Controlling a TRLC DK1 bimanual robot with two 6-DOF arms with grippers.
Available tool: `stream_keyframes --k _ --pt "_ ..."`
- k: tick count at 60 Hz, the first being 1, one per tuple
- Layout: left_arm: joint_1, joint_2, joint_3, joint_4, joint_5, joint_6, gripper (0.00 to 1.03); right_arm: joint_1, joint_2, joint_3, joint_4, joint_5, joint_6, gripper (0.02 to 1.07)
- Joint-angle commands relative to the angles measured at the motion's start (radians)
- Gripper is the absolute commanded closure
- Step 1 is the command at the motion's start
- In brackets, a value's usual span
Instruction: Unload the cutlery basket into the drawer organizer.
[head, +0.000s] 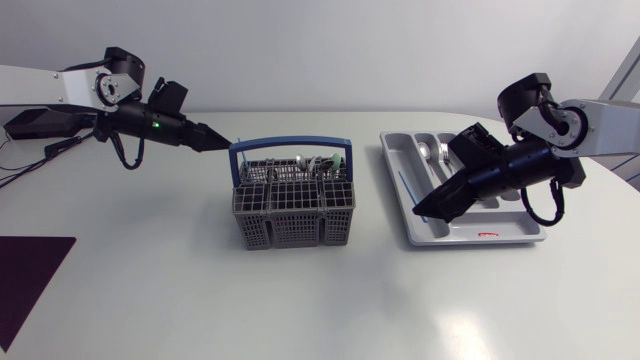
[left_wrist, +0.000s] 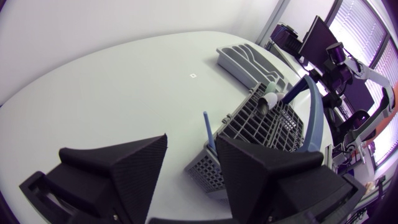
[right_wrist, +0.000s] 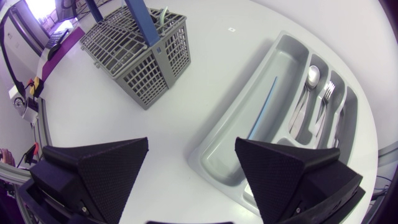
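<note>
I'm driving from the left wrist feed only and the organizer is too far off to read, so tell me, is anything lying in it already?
Observer: Yes. A spoon and a fork lie in neighbouring narrow compartments of the drawer organizer.
Operator: Anything in the wide compartment?
Observer: A thin blue item lies lengthwise there, on the side toward the cutlery basket. I cannot tell what it is.
Operator: Where's the right gripper?
Observer: The right gripper hovers open over the organizer's corner nearest the basket, holding nothing.
</note>
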Motion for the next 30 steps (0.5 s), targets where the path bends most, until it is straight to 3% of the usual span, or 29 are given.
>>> stream_keyframes --k 1,11,24,30 --pt "-0.015 0.043 0.0 -0.003 0.013 -0.018 0.42 0.008 0.002 -0.011 0.003 0.008 -0.008 0.07" --pt "-0.031 0.06 0.011 -0.003 0.016 -0.021 0.43 0.024 0.002 -0.013 0.003 0.019 -0.002 0.07" --pt "-0.048 0.079 0.039 -0.003 0.016 -0.03 0.74 0.043 0.004 -0.017 0.009 0.027 0.009 0.07" --pt "-0.054 0.093 0.051 -0.003 0.016 -0.033 0.76 0.047 0.005 -0.022 0.016 0.027 0.014 0.07"
